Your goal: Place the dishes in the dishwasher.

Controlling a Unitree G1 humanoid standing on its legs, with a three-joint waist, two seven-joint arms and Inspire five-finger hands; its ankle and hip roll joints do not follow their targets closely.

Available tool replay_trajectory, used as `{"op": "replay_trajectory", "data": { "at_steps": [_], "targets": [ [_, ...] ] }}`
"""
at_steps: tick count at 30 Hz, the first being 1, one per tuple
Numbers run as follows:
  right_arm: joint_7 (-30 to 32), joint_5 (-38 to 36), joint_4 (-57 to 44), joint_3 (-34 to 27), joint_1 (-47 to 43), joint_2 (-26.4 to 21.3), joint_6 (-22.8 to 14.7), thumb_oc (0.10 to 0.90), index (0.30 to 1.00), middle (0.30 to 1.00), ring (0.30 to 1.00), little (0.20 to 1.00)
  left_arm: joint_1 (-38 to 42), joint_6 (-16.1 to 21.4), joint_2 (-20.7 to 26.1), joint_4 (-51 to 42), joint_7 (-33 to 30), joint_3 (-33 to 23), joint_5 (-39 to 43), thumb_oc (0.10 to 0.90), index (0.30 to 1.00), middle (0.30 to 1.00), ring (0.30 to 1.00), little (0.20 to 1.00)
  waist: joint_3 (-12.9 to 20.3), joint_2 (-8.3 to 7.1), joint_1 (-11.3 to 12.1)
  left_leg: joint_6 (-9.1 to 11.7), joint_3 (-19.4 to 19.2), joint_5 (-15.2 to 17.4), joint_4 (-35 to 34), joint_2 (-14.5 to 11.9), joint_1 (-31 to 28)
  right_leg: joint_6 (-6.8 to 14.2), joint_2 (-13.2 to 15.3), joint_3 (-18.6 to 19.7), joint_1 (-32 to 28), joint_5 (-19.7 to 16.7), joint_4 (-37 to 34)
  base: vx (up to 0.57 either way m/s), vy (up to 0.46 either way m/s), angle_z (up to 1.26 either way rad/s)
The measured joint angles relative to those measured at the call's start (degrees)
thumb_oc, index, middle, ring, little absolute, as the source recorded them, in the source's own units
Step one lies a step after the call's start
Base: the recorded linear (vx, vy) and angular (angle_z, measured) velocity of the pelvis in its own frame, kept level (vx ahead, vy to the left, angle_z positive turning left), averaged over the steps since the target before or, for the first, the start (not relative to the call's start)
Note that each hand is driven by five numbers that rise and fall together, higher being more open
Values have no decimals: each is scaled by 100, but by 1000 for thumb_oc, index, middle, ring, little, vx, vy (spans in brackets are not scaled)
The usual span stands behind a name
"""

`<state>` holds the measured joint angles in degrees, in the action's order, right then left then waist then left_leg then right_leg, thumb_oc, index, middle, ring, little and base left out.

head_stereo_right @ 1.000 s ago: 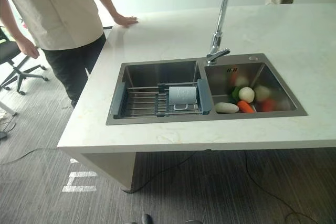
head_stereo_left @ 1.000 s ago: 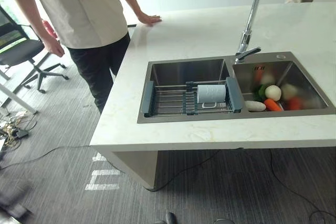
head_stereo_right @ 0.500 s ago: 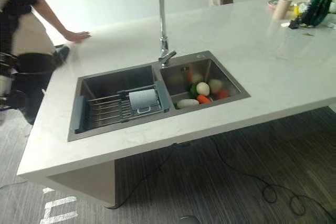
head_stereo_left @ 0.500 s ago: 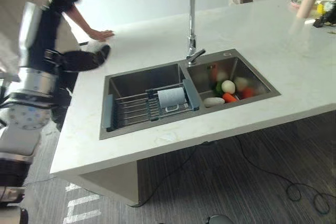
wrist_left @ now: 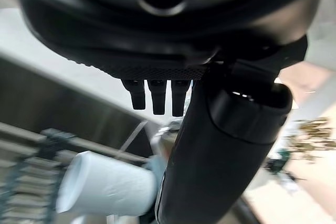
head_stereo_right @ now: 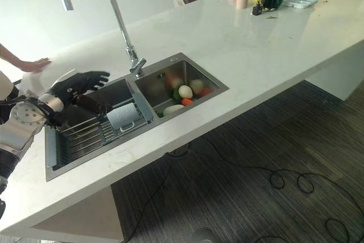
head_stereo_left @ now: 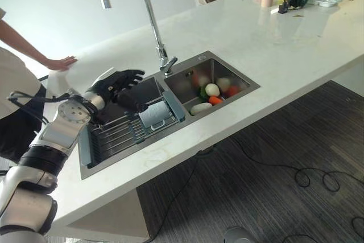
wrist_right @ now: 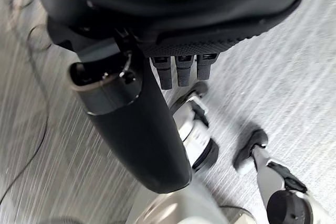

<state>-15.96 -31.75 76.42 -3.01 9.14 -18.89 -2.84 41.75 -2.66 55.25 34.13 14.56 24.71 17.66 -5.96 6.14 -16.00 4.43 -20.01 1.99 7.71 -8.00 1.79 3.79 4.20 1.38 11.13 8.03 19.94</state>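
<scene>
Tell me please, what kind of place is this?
Probably a kitchen set up in an office or lab: a stone counter with a double sink and tall faucet, a cup lying on a rack, vegetables, and office carpet.

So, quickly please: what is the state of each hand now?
Left hand: open, fingers spread above the steel sink, holding nothing.
Right hand: open, fingers straight, holding nothing.
</scene>
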Motion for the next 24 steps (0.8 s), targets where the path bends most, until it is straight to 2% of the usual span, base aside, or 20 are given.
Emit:
{"op": "replay_trajectory", "data": {
  "at_steps": [6,11,15,22,24],
  "targets": [
    [-51,0,-15,-5,108,-90,-63,800,900,900,900,900,9,1,6,289,250,0,-10,800,900,900,900,900,-269,39,30,-29,-73,-10,-45,83,4,12,62,92,22,-90,-57,15,18,-5],
    [-129,-15,-259,1,72,-137,-132,800,900,900,900,900,27,32,5,363,248,4,-239,800,900,900,900,900,-453,183,-3,-59,-111,-26,-112,161,3,73,117,133,33,-132,-106,18,28,-1],
    [-127,-25,-296,1,-58,-177,-166,800,900,900,900,900,32,55,5,366,248,4,-272,800,900,900,900,900,-536,220,-97,-86,-126,-23,-143,221,6,103,173,155,52,-137,-109,20,46,0],
    [-121,-27,-638,-3,-62,-238,-161,800,900,900,900,900,41,187,5,328,213,3,-244,800,900,900,900,900,-808,328,-129,-115,-191,-11,-189,322,9,155,243,265,154,-160,-111,36,34,-6],
    [-118,-26,-642,-4,-60,-239,-144,800,900,900,900,900,41,191,5,287,74,3,-280,800,900,900,900,900,-856,315,-136,-116,-196,-12,-205,321,9,156,235,271,172,-159,-111,45,10,-4]
  ]
}}
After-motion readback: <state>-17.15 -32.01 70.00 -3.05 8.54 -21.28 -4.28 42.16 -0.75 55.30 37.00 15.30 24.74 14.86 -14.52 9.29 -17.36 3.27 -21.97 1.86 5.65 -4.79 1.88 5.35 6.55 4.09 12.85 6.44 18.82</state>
